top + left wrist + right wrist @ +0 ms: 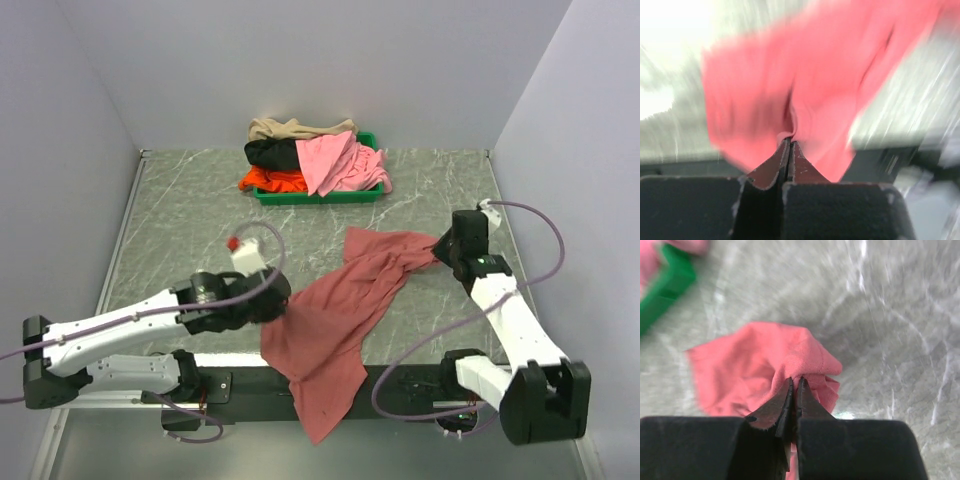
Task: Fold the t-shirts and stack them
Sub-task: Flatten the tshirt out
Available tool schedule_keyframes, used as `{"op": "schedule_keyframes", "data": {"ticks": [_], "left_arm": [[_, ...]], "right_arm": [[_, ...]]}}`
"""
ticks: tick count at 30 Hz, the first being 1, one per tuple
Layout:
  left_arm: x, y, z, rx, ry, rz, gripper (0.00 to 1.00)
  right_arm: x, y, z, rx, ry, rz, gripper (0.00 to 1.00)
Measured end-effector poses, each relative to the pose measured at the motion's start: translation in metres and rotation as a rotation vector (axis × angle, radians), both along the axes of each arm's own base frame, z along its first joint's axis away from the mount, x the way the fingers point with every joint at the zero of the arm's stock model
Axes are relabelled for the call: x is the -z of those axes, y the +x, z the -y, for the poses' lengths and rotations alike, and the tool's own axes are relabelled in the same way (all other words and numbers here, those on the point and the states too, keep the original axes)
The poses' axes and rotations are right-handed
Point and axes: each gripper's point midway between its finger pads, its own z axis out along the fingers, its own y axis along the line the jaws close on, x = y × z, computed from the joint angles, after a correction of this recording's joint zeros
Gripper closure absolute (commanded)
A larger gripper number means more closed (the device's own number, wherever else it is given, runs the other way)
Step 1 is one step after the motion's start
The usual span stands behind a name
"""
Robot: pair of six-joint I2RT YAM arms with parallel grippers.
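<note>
A dusty brick-red t-shirt stretches across the table between my two grippers, and its lower end hangs over the near edge. My left gripper is shut on the shirt's left edge; in the left wrist view the cloth is pinched at the fingertips. My right gripper is shut on the shirt's far right corner, where bunched cloth sits between the closed fingers. The other t-shirts, tan, black, light pink and orange-red, lie heaped in the tray.
A shallow green tray stands at the back centre of the marbled table; its corner shows in the right wrist view. White walls close in the left, back and right sides.
</note>
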Motion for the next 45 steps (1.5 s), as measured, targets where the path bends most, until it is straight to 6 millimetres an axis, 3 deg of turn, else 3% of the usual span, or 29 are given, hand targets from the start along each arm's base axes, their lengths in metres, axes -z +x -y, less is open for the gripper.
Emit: {"op": "schedule_keyframes", "data": {"ticks": [5,8,11,14,16,18,20,24,26,31,35,40,43,45], "left_arm": [[-0.050,0.082,-0.045,-0.325,0.020,0.243,1.00],[-0.059,0.126,-0.088,-0.494,0.086,0.314,0.99],[-0.065,0.157,-0.125,-0.604,0.153,0.361,0.99],[-0.080,0.172,-0.132,-0.592,0.181,0.409,0.99],[-0.108,0.181,-0.127,-0.563,0.163,0.468,0.99],[-0.143,0.187,-0.123,-0.550,0.123,0.541,0.99],[-0.187,0.190,-0.123,-0.547,0.064,0.627,0.99],[-0.273,0.172,-0.138,-0.548,-0.058,0.807,0.99],[-0.315,0.151,-0.152,-0.547,-0.122,0.895,0.99],[-0.400,0.090,-0.187,-0.513,-0.293,1.090,1.00],[-0.455,0.034,-0.214,-0.467,-0.426,1.239,0.99],[-0.501,-0.013,-0.232,-0.399,-0.531,1.362,0.99],[-0.519,-0.023,-0.238,-0.401,-0.554,1.400,0.99],[-0.524,-0.018,-0.240,-0.425,-0.540,1.408,0.99]], "right_arm": [[-0.064,-0.002,0.005,0.016,-0.009,0.176,1.00],[-0.103,-0.004,0.011,0.040,-0.028,0.274,1.00],[-0.117,-0.008,0.015,0.055,-0.039,0.315,1.00],[-0.118,-0.010,0.015,0.040,-0.050,0.312,1.00],[-0.125,-0.012,0.013,0.016,-0.055,0.312,1.00],[-0.147,-0.013,0.009,-0.016,-0.053,0.342,1.00],[-0.186,-0.013,0.005,-0.041,-0.046,0.427,1.00],[-0.277,-0.034,-0.002,-0.086,-0.039,0.632,1.00],[-0.322,-0.057,-0.004,-0.108,-0.032,0.744,1.00],[-0.412,-0.129,-0.014,-0.186,-0.017,0.973,1.00],[-0.476,-0.204,-0.025,-0.274,-0.010,1.173,1.00],[-0.507,-0.266,-0.042,-0.394,-0.003,1.309,1.00],[-0.506,-0.273,-0.051,-0.452,0.010,1.308,1.00],[-0.498,-0.268,-0.054,-0.466,0.022,1.274,1.00]]}}
